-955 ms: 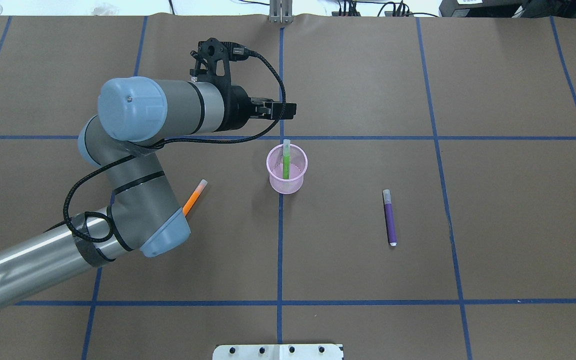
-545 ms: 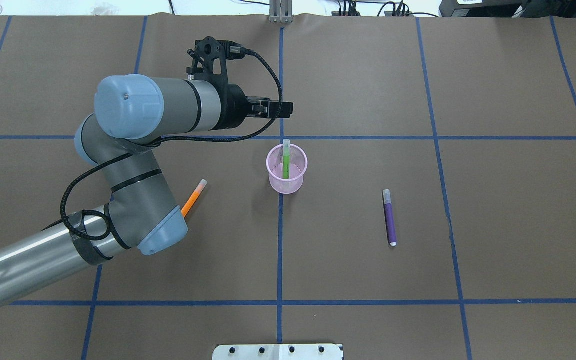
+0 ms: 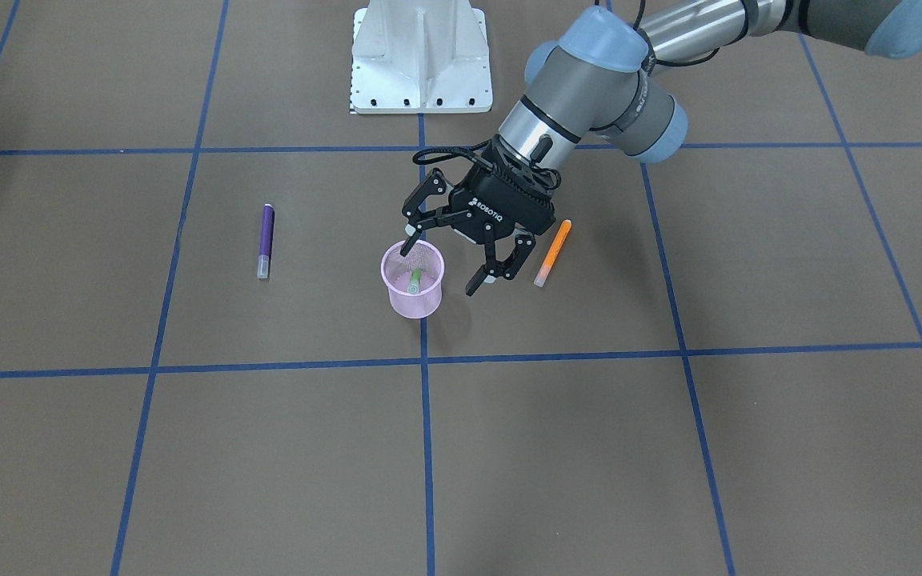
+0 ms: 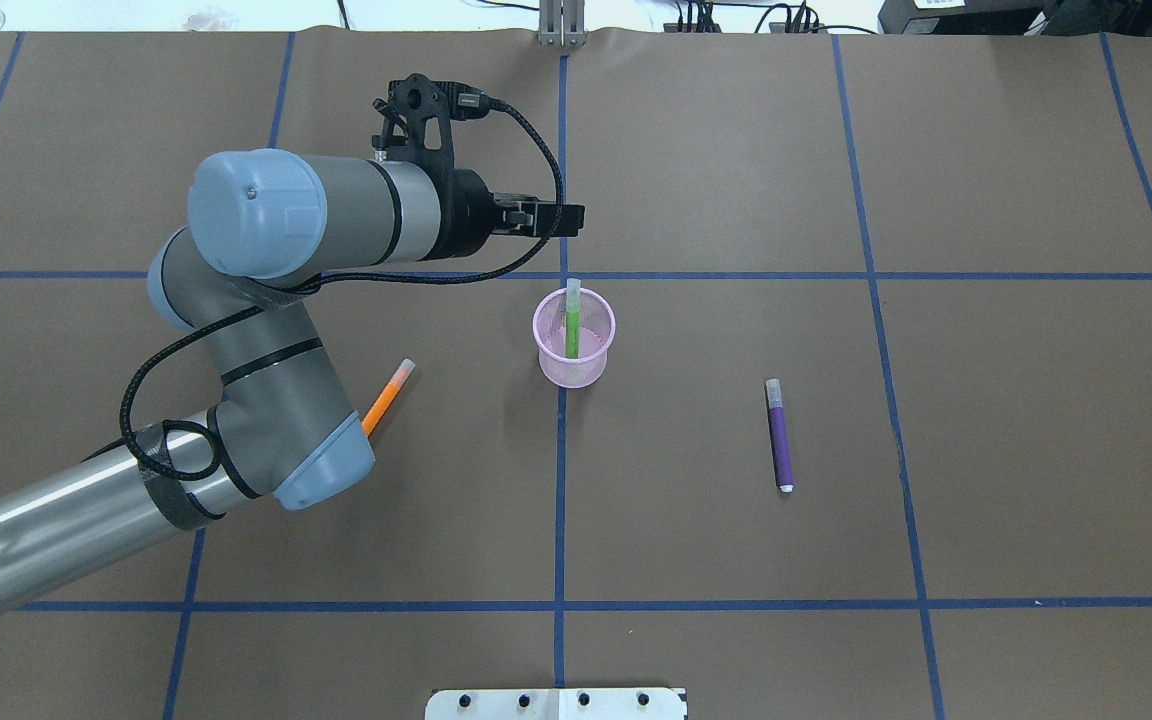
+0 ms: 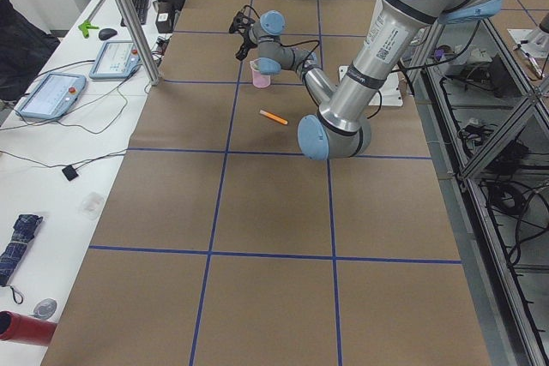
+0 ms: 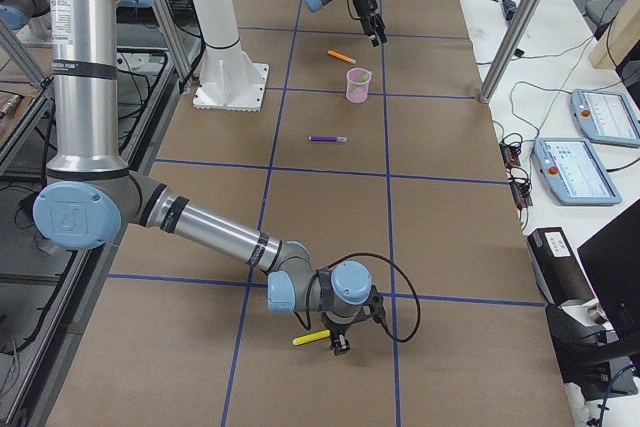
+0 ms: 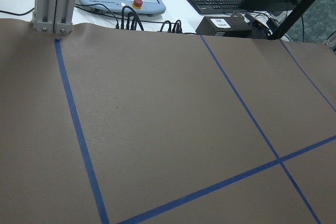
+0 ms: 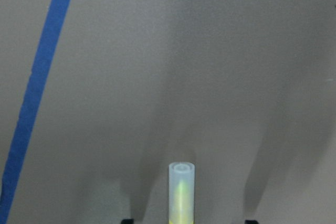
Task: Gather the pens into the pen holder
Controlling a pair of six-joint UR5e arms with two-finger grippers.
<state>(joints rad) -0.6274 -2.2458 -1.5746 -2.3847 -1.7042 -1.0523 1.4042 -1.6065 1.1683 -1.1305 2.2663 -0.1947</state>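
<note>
The pen holder [image 4: 576,372] [image 3: 413,302], a pink mesh cup, stands upright at the table's middle with a green pen [image 4: 572,325] [image 3: 414,278] in it. My left gripper [image 3: 441,268] [image 4: 571,214] hovers open and empty well above the table near the holder. An orange pen [image 4: 388,395] [image 3: 553,250] lies on the table, partly under the left arm. A purple pen [image 4: 780,440] [image 3: 266,236] lies apart on the other side. Far off at the table's end, my right gripper [image 6: 338,344] is low over a yellow pen [image 8: 181,195] [image 6: 312,337]. Its fingertips [image 8: 126,220] stand open on either side of that pen.
The robot's white base plate [image 3: 421,56] sits at the near table edge. Blue tape lines [image 4: 561,480] grid the brown table cover. A side bench with touch panels [image 5: 51,92] and aluminium posts [image 5: 129,15] runs along the far edge.
The left arm has drawn back slightly to the left, its gripper staying open near the holder. The pens and the holder have not moved.
</note>
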